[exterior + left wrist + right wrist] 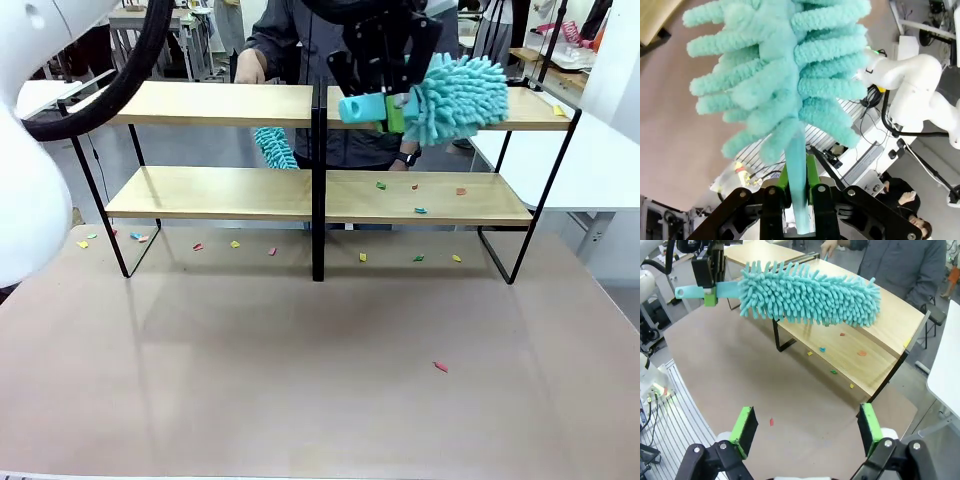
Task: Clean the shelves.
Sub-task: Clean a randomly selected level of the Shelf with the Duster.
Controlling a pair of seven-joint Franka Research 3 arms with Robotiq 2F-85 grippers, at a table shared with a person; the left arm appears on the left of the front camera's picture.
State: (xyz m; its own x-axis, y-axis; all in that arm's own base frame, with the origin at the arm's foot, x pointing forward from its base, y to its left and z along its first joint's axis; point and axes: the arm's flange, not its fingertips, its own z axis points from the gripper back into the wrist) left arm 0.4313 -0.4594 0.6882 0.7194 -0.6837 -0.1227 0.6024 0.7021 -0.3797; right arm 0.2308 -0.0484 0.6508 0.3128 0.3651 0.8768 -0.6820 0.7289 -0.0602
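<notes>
Right end effector [806, 427]: the near thing in its own wrist view, green pads spread wide, nothing between them, hanging over the brown surface [300, 400].

Surface: one red scrap [440, 367] lies alone toward the near right. Farther back, a loose row of coloured scraps [235, 244] runs along the foot of the shelves.

Shelves [220, 195]: stand across the far half of the surface, two wooden boards on a black frame with a black centre post. Lower board, right half: a few small scraps [420, 210]. Top board: one yellow scrap [558, 110] at its right end.

Left end effector [390, 105]: up at top-board height, just right of the centre post. Its wrist view shows the green fingers [782, 177] pressed onto the flat teal handle, pinching the duster [460, 98]. The fluffy teal head points right, along the front of the top board's right half. Contact with the board can't be made out.

Person [350, 145]: stands behind the shelves in a dark top. One hand [250, 68] is at the back of the top board's left half. A second teal duster [275, 150] hangs between the two boards, left of the post.
</notes>
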